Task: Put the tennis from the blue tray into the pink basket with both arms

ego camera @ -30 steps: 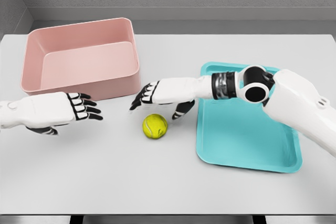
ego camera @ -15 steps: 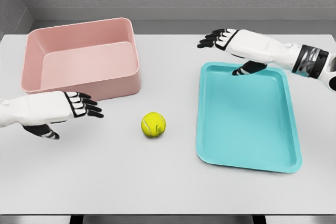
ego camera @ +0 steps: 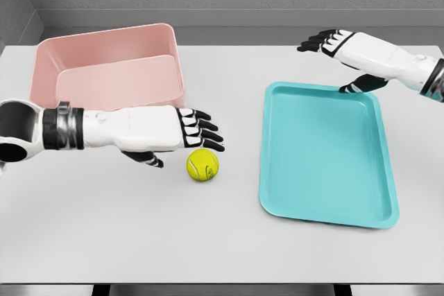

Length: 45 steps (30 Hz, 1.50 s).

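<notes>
Ball: tennis ball [ego camera: 202,164] on table [ego camera: 125,227], between blue tray [ego camera: 326,192] and pink basket [ego camera: 104,74].
Left hand [ego camera: 177,133]: has reached in, fingers spread, empty, just beside ball.
Right hand [ego camera: 340,43]: withdrawn far right, open.
Meaning: handover; left grasp likely next.

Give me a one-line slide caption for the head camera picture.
Left hand open beside the tennis ball on the table, right hand open behind the blue tray.
</notes>
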Available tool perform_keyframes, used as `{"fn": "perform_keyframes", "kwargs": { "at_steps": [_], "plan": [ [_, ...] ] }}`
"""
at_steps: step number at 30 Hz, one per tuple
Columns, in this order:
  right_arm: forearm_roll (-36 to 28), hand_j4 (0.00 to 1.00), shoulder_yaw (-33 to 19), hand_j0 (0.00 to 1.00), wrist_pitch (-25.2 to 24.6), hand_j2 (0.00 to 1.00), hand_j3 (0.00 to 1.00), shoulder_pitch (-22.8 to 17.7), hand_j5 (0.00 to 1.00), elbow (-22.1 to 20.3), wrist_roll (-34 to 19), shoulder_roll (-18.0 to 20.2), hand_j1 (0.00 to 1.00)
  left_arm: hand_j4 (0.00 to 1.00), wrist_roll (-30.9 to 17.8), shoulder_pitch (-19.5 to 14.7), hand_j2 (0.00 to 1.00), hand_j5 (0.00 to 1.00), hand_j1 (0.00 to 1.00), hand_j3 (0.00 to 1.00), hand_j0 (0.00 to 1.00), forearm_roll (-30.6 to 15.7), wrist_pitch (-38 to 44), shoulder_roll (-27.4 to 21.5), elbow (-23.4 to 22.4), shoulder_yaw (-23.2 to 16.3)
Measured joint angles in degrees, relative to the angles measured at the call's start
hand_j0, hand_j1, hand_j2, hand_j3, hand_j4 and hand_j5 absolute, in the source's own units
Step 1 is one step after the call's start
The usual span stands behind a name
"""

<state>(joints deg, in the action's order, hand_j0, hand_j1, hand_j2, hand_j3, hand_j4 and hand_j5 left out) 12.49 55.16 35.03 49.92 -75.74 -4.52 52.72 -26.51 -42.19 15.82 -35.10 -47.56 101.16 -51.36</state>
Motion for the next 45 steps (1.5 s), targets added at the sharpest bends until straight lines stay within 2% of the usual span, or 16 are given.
{"fn": "perform_keyframes", "kwargs": {
  "at_steps": [2,5,10,14,21,35,39,45],
  "plan": [
    [0.0,1.0,0.0,1.0,0.0,1.0,1.0,0.0,1.0,0.0,0.0,0.1,1.0,1.0,-2.8,-0.1,1.0,1.0,1.0,1.0,1.0,-2.4,0.0,0.9,0.0,-1.5],
    [0.0,1.0,-0.1,1.0,0.0,1.0,1.0,-0.2,1.0,0.1,0.0,0.8,1.0,1.0,-4.6,-2.6,1.0,1.0,1.0,1.0,1.0,-5.6,0.0,1.6,0.0,-2.5],
    [0.0,1.0,-0.2,1.0,0.0,1.0,1.0,-0.2,1.0,0.1,0.0,1.3,1.0,1.0,-5.6,-3.6,1.0,1.0,1.0,1.0,1.0,-7.4,0.1,4.0,-1.5,-3.0],
    [-0.1,1.0,-0.2,1.0,0.0,1.0,1.0,-0.2,1.0,1.4,0.0,1.1,1.0,1.0,-6.4,-3.5,1.0,1.0,1.0,1.0,1.0,-6.0,1.0,4.7,-2.7,-3.1],
    [0.0,1.0,-0.2,1.0,0.0,1.0,1.0,-0.2,1.0,3.1,0.0,0.8,1.0,1.0,-6.6,-3.4,1.0,1.0,1.0,1.0,1.0,-1.6,1.4,8.7,-9.0,-3.2],
    [0.0,1.0,-0.2,1.0,0.0,1.0,1.0,-0.3,1.0,3.2,0.0,0.9,1.0,1.0,-6.6,-2.9,1.0,1.0,1.0,1.0,1.0,-0.2,2.2,10.5,-12.9,-3.3],
    [0.0,1.0,-0.2,1.0,0.0,1.0,1.0,-0.3,1.0,3.2,0.0,0.9,1.0,1.0,-6.4,-3.1,1.0,1.0,1.0,1.0,1.0,0.4,2.2,11.5,-14.3,-4.7],
    [0.0,1.0,-0.2,1.0,0.0,1.0,1.0,-0.3,1.0,3.2,0.0,0.9,1.0,1.0,-6.2,-3.1,1.0,1.0,1.0,1.0,1.0,0.5,2.2,11.9,-14.5,-5.1]
  ]
}}
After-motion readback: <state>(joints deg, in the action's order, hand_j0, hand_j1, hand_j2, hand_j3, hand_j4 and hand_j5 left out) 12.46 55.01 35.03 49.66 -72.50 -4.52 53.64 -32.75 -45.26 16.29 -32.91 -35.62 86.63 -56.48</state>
